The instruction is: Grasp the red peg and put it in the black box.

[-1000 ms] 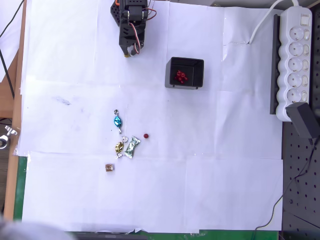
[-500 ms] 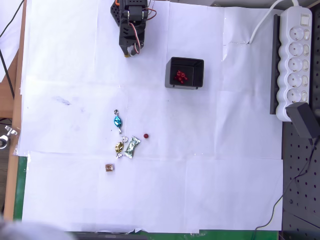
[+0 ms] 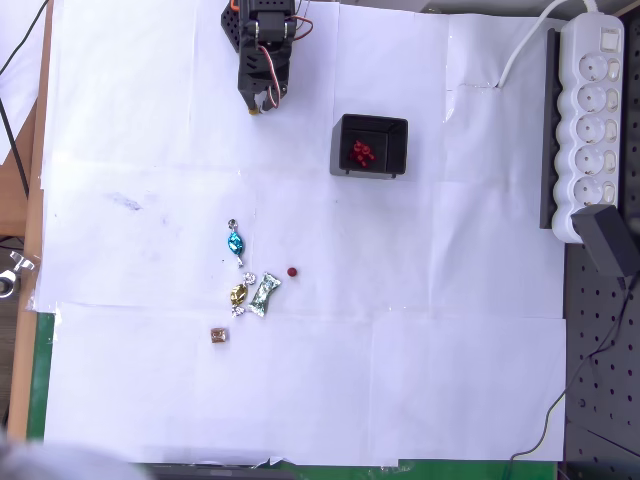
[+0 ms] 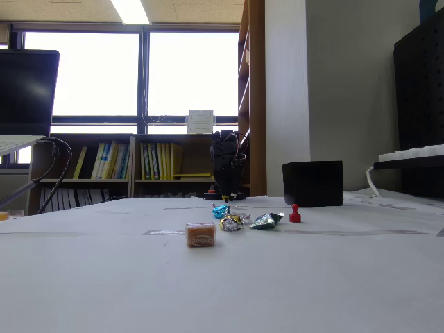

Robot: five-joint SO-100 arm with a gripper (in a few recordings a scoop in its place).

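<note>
Nothing moved over last second: your gripper (image 3: 262, 103) idle near base, finger state unreadable; red peg (image 3: 292, 271) untouched, well apart from black box (image 3: 370, 147).

An office or lab room: wide bright windows (image 4: 139, 76) above low shelves of upright books (image 4: 125, 161), a tall wooden bookcase (image 4: 253, 97), a dark monitor (image 4: 28, 94), and a black perforated board (image 3: 600, 370) beside the paper-covered table (image 3: 400, 380).

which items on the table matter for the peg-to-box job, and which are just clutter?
Job:
- red peg, standing alone on the paper
- black box, red pegs already inside
- gripper, parked far from the peg

Clutter:
- blue candy
- gold candy
- silver candy
- brown cube
- power strip
</note>
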